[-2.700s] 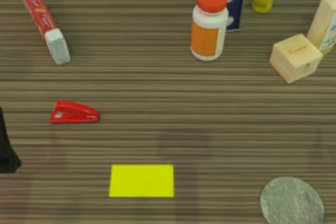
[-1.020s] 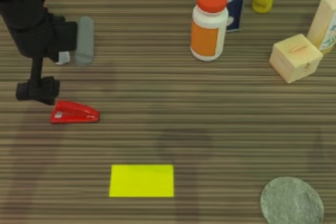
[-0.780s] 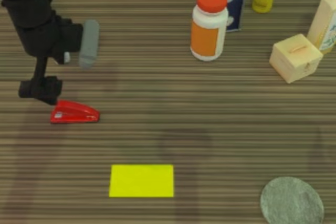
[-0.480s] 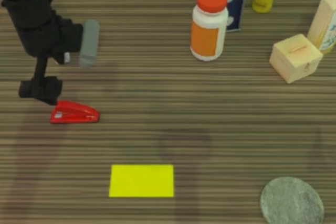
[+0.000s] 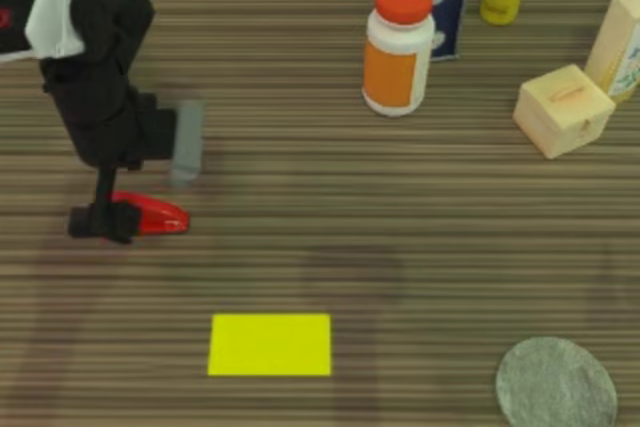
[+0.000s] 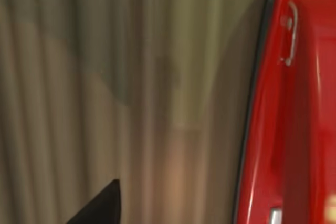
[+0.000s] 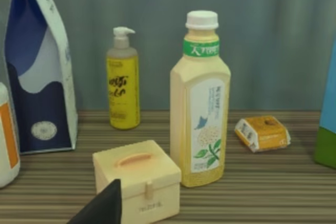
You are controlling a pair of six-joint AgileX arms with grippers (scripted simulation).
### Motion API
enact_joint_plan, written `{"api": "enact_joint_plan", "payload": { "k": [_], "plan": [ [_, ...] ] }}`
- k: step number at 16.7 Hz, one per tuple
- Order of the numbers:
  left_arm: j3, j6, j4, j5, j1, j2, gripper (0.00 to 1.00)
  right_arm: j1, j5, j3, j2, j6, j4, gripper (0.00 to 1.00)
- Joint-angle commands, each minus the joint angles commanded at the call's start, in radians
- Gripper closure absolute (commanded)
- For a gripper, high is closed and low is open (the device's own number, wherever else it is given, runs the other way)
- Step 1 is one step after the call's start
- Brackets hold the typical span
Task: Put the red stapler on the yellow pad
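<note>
Our left gripper (image 5: 103,222) sits low over the blunt left end of the small glossy red wedge stapler (image 5: 150,215); we cannot tell its finger state. We should centre before clamping, then carry it to the flat yellow pad (image 5: 270,344), nearer and right.

Left pincer (image 5: 103,221) hides red stapler (image 5: 155,215) wide end; finger state unclear.
</note>
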Motion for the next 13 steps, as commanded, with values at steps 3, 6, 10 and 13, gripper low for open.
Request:
{"api": "enact_joint_plan", "payload": {
  "k": [3,6,10,13],
  "plan": [
    [-0.043,0.001,0.059,0.000,0.000,0.023,0.00,0.000,0.000,0.000,0.000,0.000,0.000,0.00],
    [-0.043,0.002,0.059,0.000,0.000,0.023,0.00,0.000,0.000,0.000,0.000,0.000,0.000,0.00],
    [-0.043,0.002,0.059,0.000,0.000,0.023,0.30,0.000,0.000,0.000,0.000,0.000,0.000,0.00],
    [-0.043,0.002,0.059,0.000,0.000,0.023,0.53,0.000,0.000,0.000,0.000,0.000,0.000,0.00]
  ]
}}
